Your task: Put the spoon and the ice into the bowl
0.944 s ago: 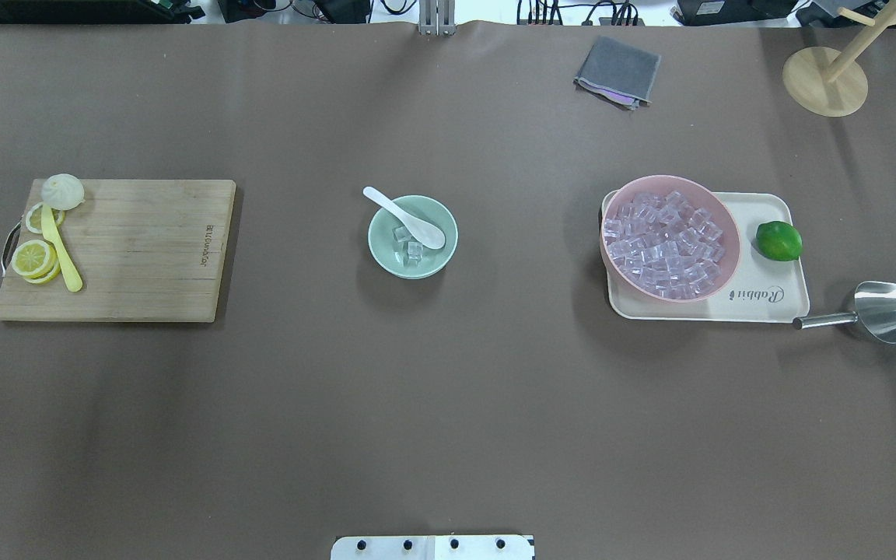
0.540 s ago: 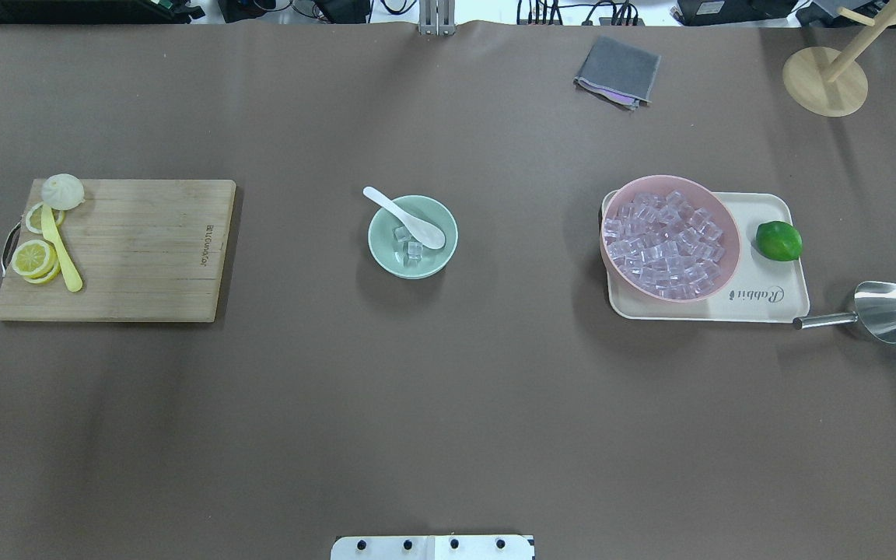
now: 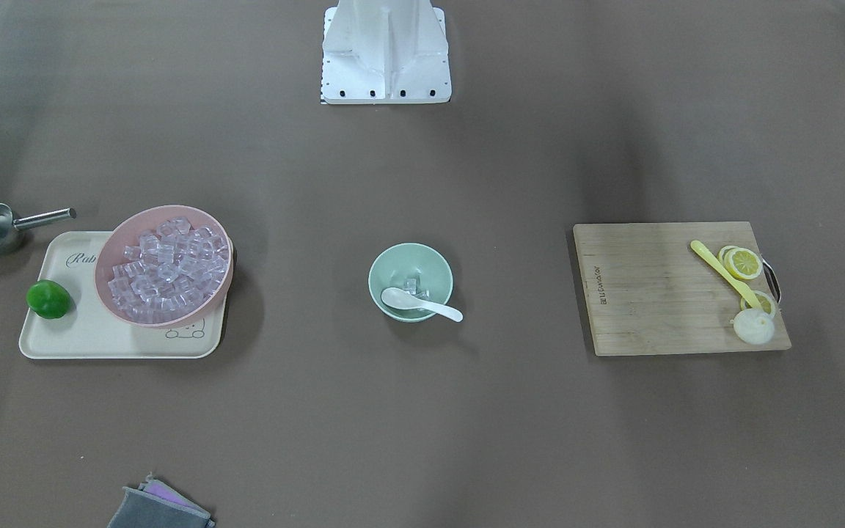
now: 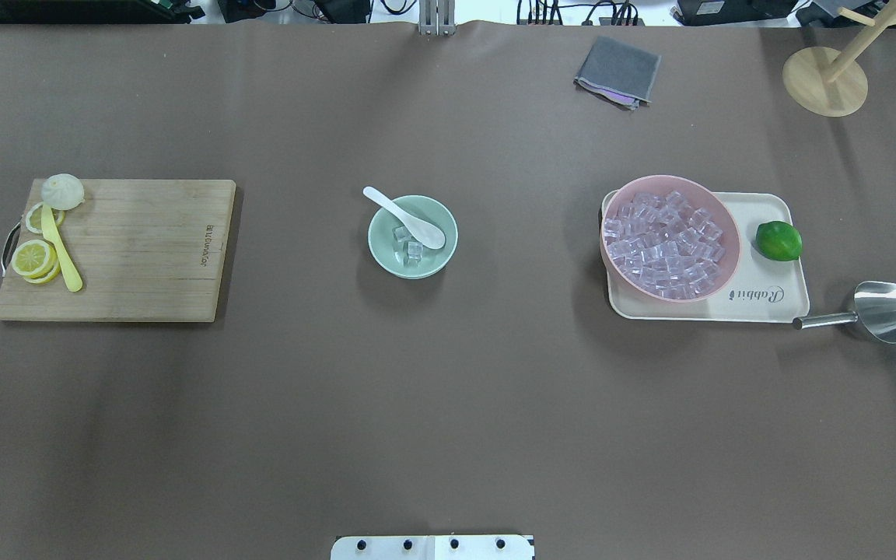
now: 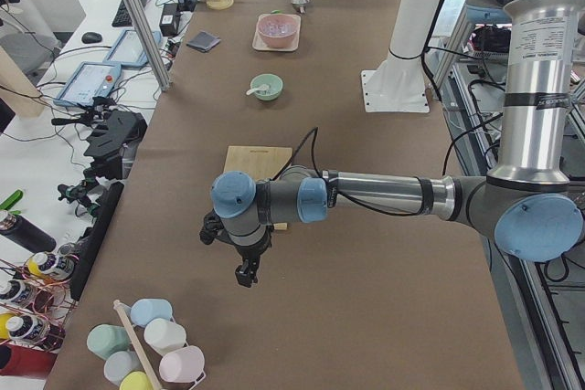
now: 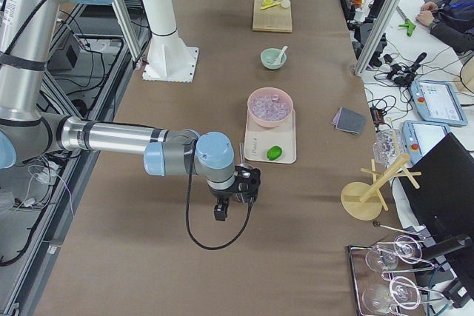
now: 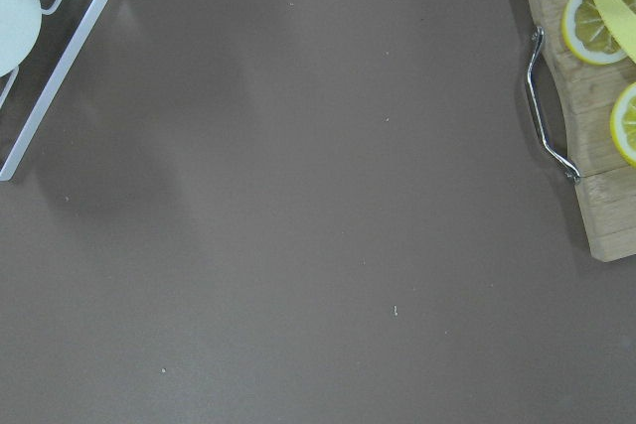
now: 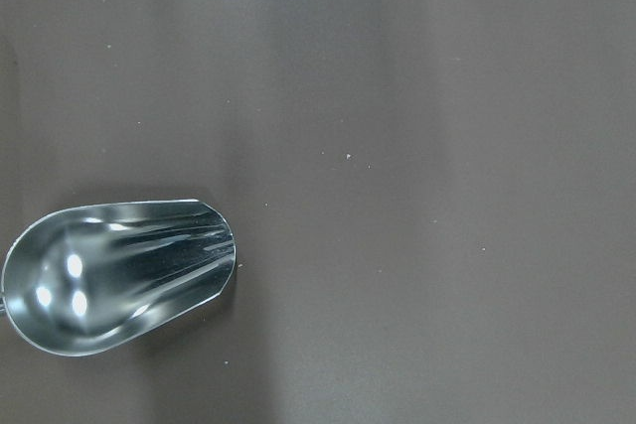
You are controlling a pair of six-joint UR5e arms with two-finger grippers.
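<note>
The mint-green bowl (image 4: pixel 383 255) stands at the table's middle; it also shows in the front view (image 3: pixel 379 273). The white spoon (image 4: pixel 409 219) lies with its scoop inside the bowl and its handle over the far-left rim. A few ice cubes (image 4: pixel 409 244) lie in the bowl under the spoon. Both grippers are far from the bowl. The left gripper (image 5: pixel 245 276) hangs over bare table beyond the cutting board's end. The right gripper (image 6: pixel 220 214) hangs by the metal scoop. I cannot tell whether either is open or shut.
A pink bowl (image 4: pixel 736 245) full of ice and a lime (image 4: pixel 778 240) sit on a cream tray (image 4: pixel 775 303) at the right. A metal scoop (image 4: pixel 883 311) lies beside it. A cutting board (image 4: pixel 137 249) with lemon slices and a yellow knife (image 4: pixel 59 249) is at the left. A grey cloth (image 4: pixel 617 71) lies far back.
</note>
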